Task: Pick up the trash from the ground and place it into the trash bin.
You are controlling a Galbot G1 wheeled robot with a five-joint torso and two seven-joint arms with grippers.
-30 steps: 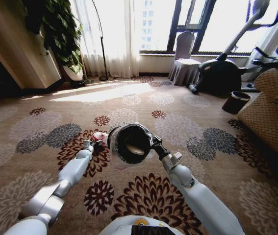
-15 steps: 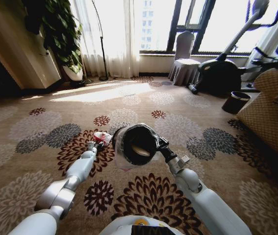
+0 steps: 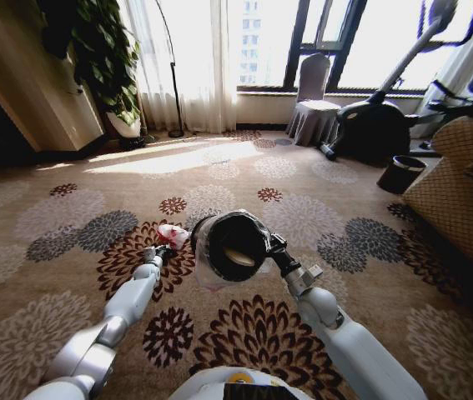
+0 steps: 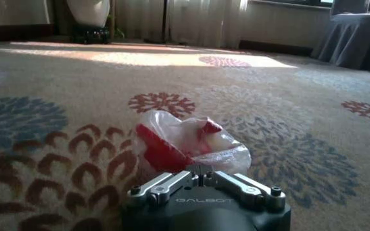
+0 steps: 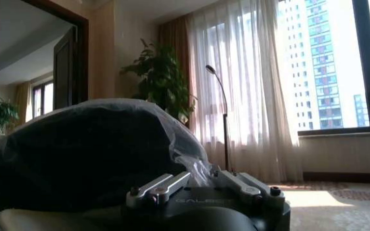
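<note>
The robot's own white body sits at the bottom of the head view, and both arms reach forward over the flowered carpet (image 3: 69, 250).

The left gripper (image 3: 160, 251) is low, just above the carpet, on a brown flower. In the left wrist view its fingers (image 4: 169, 183) are pressed together, the tips meeting on the near edge of the trash (image 4: 188, 142), a crumpled clear wrapper with red and white inside. The wrapper rests on the carpet, directly ahead of the gripper; from the head view it lies just beyond the fingertips (image 3: 172, 234).

The right gripper (image 3: 268, 247) is to the right of it, raised off the floor, and holds the trash bin (image 3: 234, 243) by its rim. The bin is tilted on its side so that its dark mouth faces back toward the robot, with a pale scrap visible inside. Its crinkly whitish liner wraps the rim and hangs below. In the right wrist view the fingers (image 5: 156, 186) are pinched on the liner-covered rim, the black bin (image 5: 88, 154) bulging just ahead of them. The bin is just beside the wrapper, to its right.

Farther off, a bare dark bucket (image 3: 401, 174) stands on the carpet by a sofa (image 3: 453, 200). A potted plant (image 3: 103, 58) and a covered chair (image 3: 313, 104) stand near the curtained windows.
</note>
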